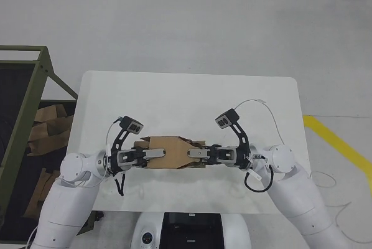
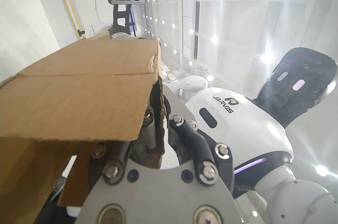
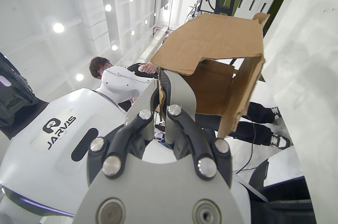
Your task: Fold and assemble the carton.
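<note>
While my left claw (image 2: 159, 114) and right claw (image 3: 160, 93) each pinch a carton (image 1: 175, 151) end, I'd pull evenly, squaring its walls.

I'm looking down on a white rectangular table (image 1: 186, 93) with rounded corners, standing on a pale grey floor (image 1: 173, 37). A partly folded brown cardboard carton (image 1: 173, 152) sits over the near half of the top, about midway across. It is held well above the surface. A yellow painted stripe (image 1: 335, 140) runs along the floor beside the table's right end. Flat brown cardboard pieces (image 1: 49, 127) lie in a green-framed rack just beside its left end.
</note>
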You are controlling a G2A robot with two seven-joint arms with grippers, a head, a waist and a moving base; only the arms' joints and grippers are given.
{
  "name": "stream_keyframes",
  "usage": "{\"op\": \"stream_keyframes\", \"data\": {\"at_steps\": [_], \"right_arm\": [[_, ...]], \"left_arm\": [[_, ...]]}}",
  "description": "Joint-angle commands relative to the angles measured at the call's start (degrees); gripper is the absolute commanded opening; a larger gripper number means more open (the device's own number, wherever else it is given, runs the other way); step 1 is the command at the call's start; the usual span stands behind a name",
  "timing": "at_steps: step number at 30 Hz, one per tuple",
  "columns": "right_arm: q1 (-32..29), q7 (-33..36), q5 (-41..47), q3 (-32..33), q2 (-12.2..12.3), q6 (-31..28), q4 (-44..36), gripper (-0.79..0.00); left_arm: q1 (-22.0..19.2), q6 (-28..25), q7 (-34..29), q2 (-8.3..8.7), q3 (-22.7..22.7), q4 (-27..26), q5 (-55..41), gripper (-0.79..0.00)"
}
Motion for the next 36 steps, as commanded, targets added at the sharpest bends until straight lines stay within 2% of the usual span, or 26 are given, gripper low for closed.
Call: {"op": "stream_keyframes", "data": {"at_steps": [1,2,8,19,27,36], "right_arm": [[-0.07,-0.51,-0.62,0.19,0.06,0.1,-0.06,-0.074],[-0.19,-0.8,-0.59,0.42,0.09,-0.01,-0.2,0.0],[-1.85,-2.22,-0.17,3.44,0.58,-1.91,-1.12,0.0],[-8.16,-6.63,-1.98,12.24,1.89,-9.14,-7.07,0.0],[-11.39,-9.12,-2.7,16.01,2.57,-6.15,-11.44,0.0],[-10.18,-8.83,-0.69,14.26,2.48,-3.52,-12.71,0.0]], "left_arm": [[0.04,0.05,1.22,0.01,-0.11,-0.09,-0.29,-0.785],[0.06,0.01,1.88,0.01,-0.16,-0.16,-0.18,-0.785],[0.26,0.29,4.13,0.07,-0.11,-0.68,-0.21,-0.785],[0.22,1.63,6.74,0.21,-0.73,-1.36,-2.09,-0.785],[0.25,0.72,7.79,0.21,-0.8,-2.72,-2.91,-0.785],[0.81,-2.28,8.86,0.14,-0.38,-3.74,-2.08,-0.785]]}}
